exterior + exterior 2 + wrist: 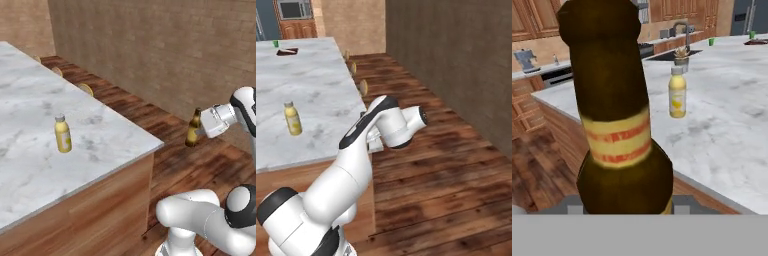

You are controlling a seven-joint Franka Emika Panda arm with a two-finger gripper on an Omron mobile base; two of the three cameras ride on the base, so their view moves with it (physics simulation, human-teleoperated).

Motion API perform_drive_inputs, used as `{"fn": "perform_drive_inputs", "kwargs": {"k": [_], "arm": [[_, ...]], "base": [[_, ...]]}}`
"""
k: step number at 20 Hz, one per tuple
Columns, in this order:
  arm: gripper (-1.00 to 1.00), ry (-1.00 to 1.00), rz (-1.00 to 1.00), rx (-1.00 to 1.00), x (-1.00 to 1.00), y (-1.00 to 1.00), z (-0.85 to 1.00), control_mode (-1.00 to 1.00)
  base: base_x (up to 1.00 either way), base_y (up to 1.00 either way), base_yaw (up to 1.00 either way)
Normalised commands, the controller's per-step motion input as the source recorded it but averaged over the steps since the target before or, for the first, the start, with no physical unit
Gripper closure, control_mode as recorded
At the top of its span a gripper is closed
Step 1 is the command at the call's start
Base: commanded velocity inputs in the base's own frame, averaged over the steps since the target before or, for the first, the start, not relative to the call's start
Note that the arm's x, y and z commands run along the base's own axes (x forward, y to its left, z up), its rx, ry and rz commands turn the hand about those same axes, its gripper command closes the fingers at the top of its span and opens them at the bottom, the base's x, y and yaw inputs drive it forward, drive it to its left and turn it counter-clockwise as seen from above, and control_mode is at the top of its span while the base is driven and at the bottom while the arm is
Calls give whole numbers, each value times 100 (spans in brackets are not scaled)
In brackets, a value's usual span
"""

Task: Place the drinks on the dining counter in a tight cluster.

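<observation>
Jaws round upright brown bottle

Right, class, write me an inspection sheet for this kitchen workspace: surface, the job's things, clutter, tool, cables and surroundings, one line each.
Surface: dining counter, grey-veined white marble with wooden sides.
Job's things: yellow bottle stands upright on the counter, back from the corner; brown bottle is held upright in the air over the wooden floor, off the counter's corner.
Clutter: a small green thing and a dark flat thing at the counter's far end, too small to name.
Tool: tool holds the brown bottle.
Cables: nothing seen.
Surroundings: brick wall, wooden floor, stools along the counter's side, wooden cabinets beyond.
</observation>
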Motion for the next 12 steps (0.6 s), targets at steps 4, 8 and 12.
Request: {"fn": "perform_drive_inputs", "kwargs": {"k": [4, 8, 12], "arm": [[100, 0, 0, 0, 0, 0, 0, 100], [100, 0, 0, 0, 0, 0, 0, 100], [100, 0, 0, 0, 0, 0, 0, 100]], "base": [[43, -100, 15], [76, -100, 35], [94, -88, 51]]}}
